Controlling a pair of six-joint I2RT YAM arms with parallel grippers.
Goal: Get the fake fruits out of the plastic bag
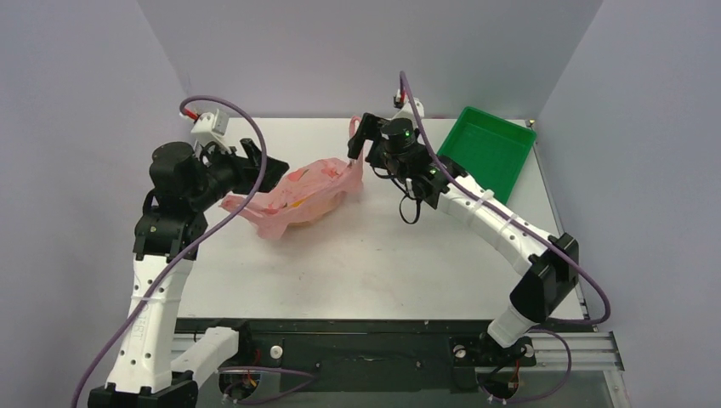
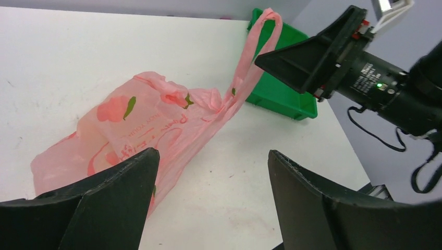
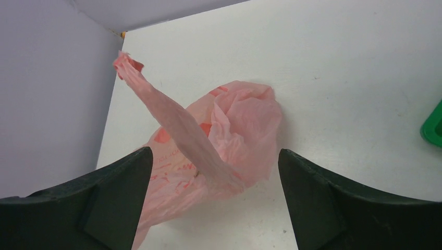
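— Left gripper [image 2: 211, 156] stands wide with nothing between its fingers, high over the worktop [image 1: 383, 263] and facing the plastic bag [image 1: 306, 191]. And the other?
— Right gripper [image 3: 213, 151] is spread wide too. One loop handle [image 2: 250, 57] rises as a twisted strip beside it; whether it touches a finger I cannot tell.
— Where does the bag sit?
— Slumped left of the worktop's middle, somewhat nearer the far edge, well apart from the green tray [image 1: 485, 149] in the far right corner. The fake fruits [image 1: 303, 206] are inside it, showing only as a yellow-orange patch through the film in the top view.
— So how should the step go?
— As I judge it, the mouth has to come open first. Pinch one layer of film near the handles, close fully because it is thin and slippery, and lift slowly while the other gripper takes the opposite side. Pull too fast and the whole bag may slide towards an edge with the fruits trapped inside
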